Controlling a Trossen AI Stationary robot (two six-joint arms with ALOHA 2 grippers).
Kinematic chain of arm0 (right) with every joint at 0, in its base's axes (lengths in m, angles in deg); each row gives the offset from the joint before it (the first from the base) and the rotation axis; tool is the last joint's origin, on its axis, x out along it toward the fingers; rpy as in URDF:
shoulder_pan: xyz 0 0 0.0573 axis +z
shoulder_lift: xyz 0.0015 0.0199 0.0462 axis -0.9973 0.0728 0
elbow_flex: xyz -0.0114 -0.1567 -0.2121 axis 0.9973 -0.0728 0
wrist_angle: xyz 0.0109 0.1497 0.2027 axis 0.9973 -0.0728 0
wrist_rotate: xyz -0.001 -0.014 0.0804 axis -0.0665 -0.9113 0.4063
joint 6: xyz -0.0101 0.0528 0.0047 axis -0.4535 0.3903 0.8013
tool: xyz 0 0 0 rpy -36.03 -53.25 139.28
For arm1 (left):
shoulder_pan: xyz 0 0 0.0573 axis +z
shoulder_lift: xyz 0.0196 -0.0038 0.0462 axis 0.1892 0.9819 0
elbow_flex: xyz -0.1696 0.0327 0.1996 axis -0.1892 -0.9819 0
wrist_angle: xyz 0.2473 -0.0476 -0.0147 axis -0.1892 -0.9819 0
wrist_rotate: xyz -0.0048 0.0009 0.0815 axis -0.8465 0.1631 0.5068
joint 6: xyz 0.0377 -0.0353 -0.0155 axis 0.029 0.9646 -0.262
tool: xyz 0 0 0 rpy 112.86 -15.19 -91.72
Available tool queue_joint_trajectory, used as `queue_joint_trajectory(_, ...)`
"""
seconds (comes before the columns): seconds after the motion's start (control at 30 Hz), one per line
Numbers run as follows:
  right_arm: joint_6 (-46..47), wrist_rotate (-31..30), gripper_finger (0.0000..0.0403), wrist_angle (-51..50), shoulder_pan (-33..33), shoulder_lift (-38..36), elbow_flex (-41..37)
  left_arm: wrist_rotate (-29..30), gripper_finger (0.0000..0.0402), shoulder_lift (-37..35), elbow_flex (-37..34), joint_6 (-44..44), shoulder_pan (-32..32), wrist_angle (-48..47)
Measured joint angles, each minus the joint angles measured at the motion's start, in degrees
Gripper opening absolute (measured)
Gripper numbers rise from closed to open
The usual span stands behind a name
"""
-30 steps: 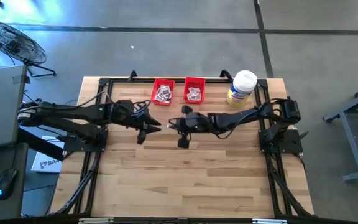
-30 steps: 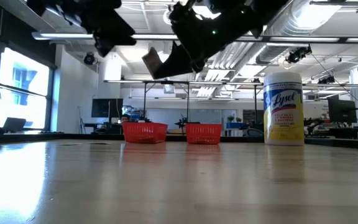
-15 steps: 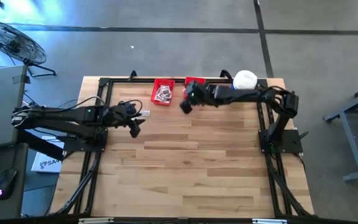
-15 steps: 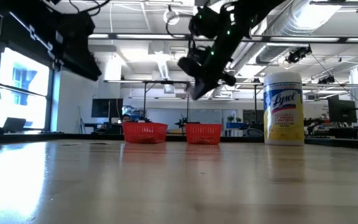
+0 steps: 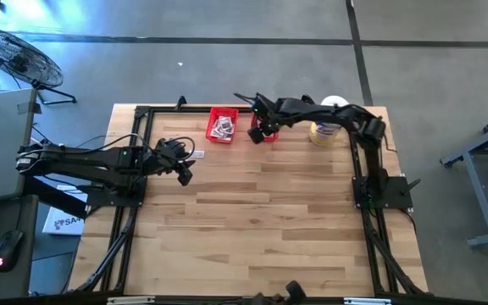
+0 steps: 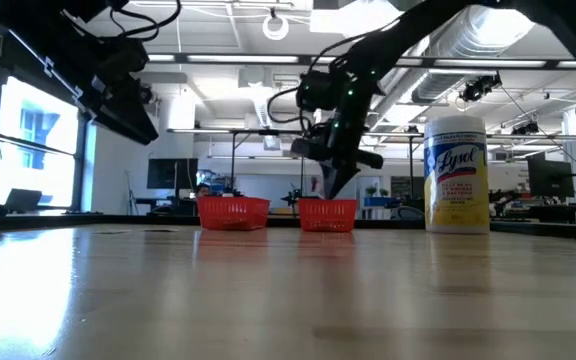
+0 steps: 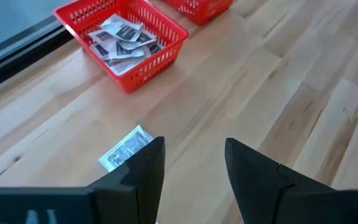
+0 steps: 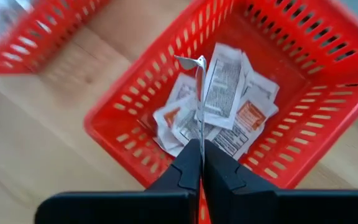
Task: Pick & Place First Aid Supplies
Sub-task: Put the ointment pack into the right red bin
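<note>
Two red bins stand near the table's far edge, the left bin (image 5: pixel 222 125) and the right bin (image 8: pixel 303 93), both with small white packets lying inside. My right gripper (image 8: pixel 201 155) hangs over the right bin, pointing down, shut on one packet (image 8: pixel 199 87) that shows edge-on. Another packet (image 7: pixel 124 148) lies flat on the wood, just ahead of my left gripper (image 7: pixel 194 146). That gripper is open and hovers above the table toward its left side (image 5: pixel 185 174). My right gripper pinches a single packet between its two fingers by the packet's near edge (image 8: pixel 200 134). The fingers come from above, pointing down. The packet sticks out past the fingertips, lifted clear above the packets in the right bin (image 6: pixel 328 213).
A large white-lidded jar with a yellow label (image 5: pixel 324 127) stands right of the bins at the far edge. Dark frame rails (image 5: pixel 130 212) run along the table's left and right sides. Bare wood (image 5: pixel 252 229) fills the table's middle and near part.
My right gripper, shut on the packet, has swung from the table's middle toward the far edge, coming over the right bin and tipping to point down. My left gripper has drawn back toward the table's left edge, then held still.
</note>
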Motion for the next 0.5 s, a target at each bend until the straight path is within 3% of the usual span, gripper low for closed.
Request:
queue_joint_trajectory(0.3, -2.74, 1.79, 0.0039, -6.24, -1.78, 4.58, 6.33, 0.02, 0.0166, 0.00, 0.00, 4.46, 0.02, -2.07)
queue_joint_trajectory(0.5, -6.04, -4.26, 0.0071, -6.59, -0.96, 1.55, 6.26, 0.00, 0.0166, 0.02, -2.22, 8.14, 0.02, -1.90)
